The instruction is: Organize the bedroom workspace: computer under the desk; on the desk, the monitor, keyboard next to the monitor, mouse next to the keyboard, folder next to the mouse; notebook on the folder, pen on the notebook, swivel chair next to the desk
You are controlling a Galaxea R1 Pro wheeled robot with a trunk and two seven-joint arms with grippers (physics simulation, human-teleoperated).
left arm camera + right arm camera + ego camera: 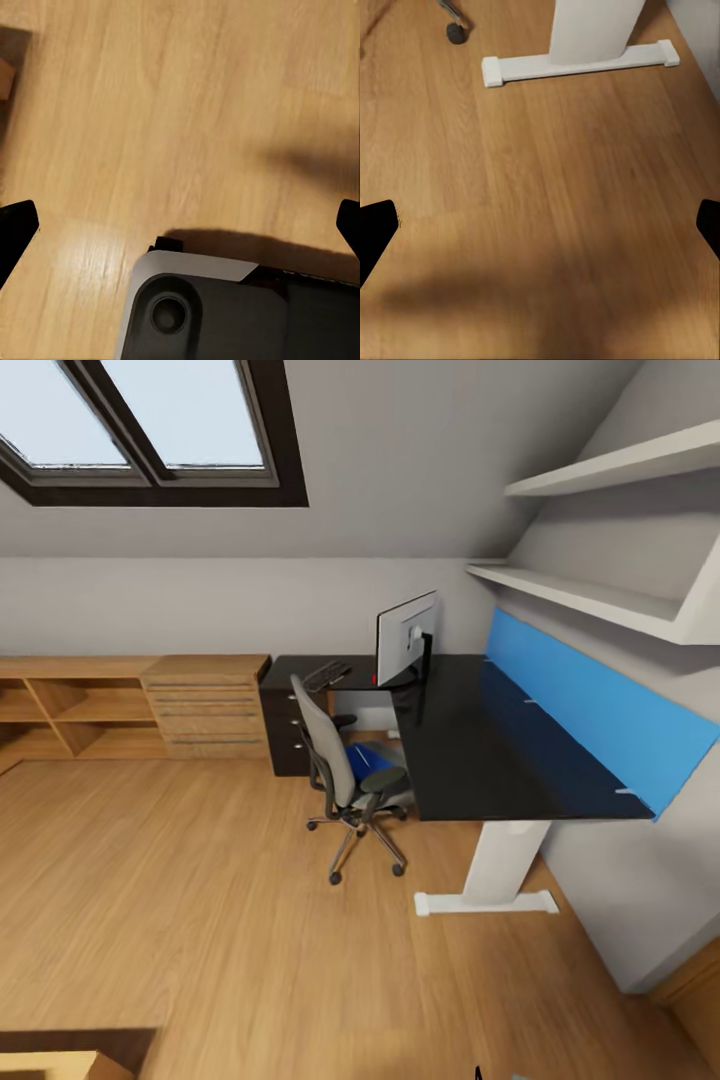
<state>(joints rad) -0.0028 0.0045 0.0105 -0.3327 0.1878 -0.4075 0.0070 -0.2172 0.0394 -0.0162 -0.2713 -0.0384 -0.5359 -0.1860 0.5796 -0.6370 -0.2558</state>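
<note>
Head view, left to right: the low wood dresser (205,705), then the swivel chair (345,775) pulled in at the long black desk (500,750), with the blue folder (372,762) lying on its seat and the keyboard (327,675) and monitor (405,637) on the far end of the desktop. The folder looks thin, light and slippery, probably best pinched at an overhanging edge. The left gripper (180,225) and right gripper (540,225) both hang wide apart over wood floor, holding nothing.
</note>
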